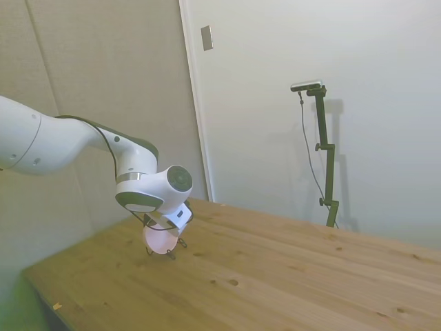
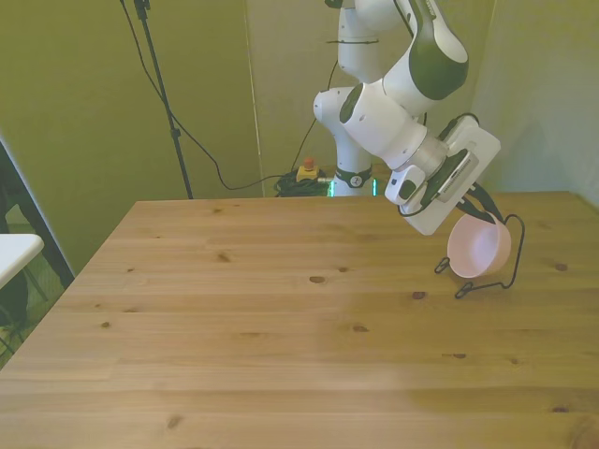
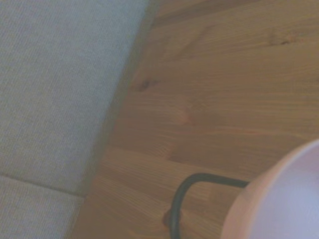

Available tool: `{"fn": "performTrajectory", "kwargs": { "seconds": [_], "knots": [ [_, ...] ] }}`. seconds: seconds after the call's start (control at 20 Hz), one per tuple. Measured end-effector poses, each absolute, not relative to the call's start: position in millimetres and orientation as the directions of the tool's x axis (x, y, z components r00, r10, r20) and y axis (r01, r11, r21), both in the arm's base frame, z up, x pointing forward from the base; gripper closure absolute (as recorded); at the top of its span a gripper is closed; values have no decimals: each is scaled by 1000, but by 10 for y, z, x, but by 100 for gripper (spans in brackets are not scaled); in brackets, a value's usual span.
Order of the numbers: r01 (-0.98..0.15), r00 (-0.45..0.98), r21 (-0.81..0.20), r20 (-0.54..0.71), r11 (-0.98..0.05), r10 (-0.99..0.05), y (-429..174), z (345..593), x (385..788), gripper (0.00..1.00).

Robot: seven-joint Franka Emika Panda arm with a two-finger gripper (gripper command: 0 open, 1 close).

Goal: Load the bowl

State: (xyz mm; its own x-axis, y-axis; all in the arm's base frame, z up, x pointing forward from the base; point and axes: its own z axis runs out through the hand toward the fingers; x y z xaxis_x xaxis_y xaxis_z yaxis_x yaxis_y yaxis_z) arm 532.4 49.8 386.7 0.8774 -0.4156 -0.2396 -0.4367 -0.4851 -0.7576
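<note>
One bowl [image 2: 478, 249], one black wire rack [image 2: 510, 267], one white arm and one pincer [image 2: 479, 208] are showing on the wooden desk [image 2: 281, 318]. The bowl is small, round, shallow and pale pink, with a smooth, plastic-looking surface and no marking on it. It is standing on edge inside the wire rack, its round face turned roughly toward the front view's left and toward the camera, so its axis is lying close to level rather than upright. In the side view the bowl [image 1: 160, 239] is sitting just under the arm's wrist, with the rack's feet [image 1: 170, 256] resting on the desk beneath it. The rack is standing near the desk's far edge, toward the front view's right. The pincer is hanging right above the bowl's upper rim, seemingly touching it; it is clenched. The wrist view is showing a blurred pink curve of the bowl [image 3: 284, 199] beside a bent rack wire [image 3: 184, 191] on the wood.
</note>
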Motion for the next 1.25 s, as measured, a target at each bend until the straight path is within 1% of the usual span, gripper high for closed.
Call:
{"fn": "performTrajectory", "kwargs": {
  "seconds": [0.4,0.5,0.6,0.75,0.85,0.95,1.1,1.25],
  "knots": [
    [-429,880,-760,-229,-489,-416,521,3907,5320,0],
    [-419,882,-766,-216,-488,-419,507,3983,5313,0],
    [-406,883,-772,-194,-488,-428,455,4140,5293,0],
    [-403,874,-763,-157,-505,-460,251,4500,5208,0],
    [-418,855,-735,-119,-533,-505,40,4834,5099,0],
    [-448,825,-696,-80,-562,-559,-102,5194,4970,0],
    [-506,770,-628,-19,-592,-638,-150,5707,4776,0],
    [-576,696,-558,47,-597,-716,-163,6090,4692,0]
  ]
}}
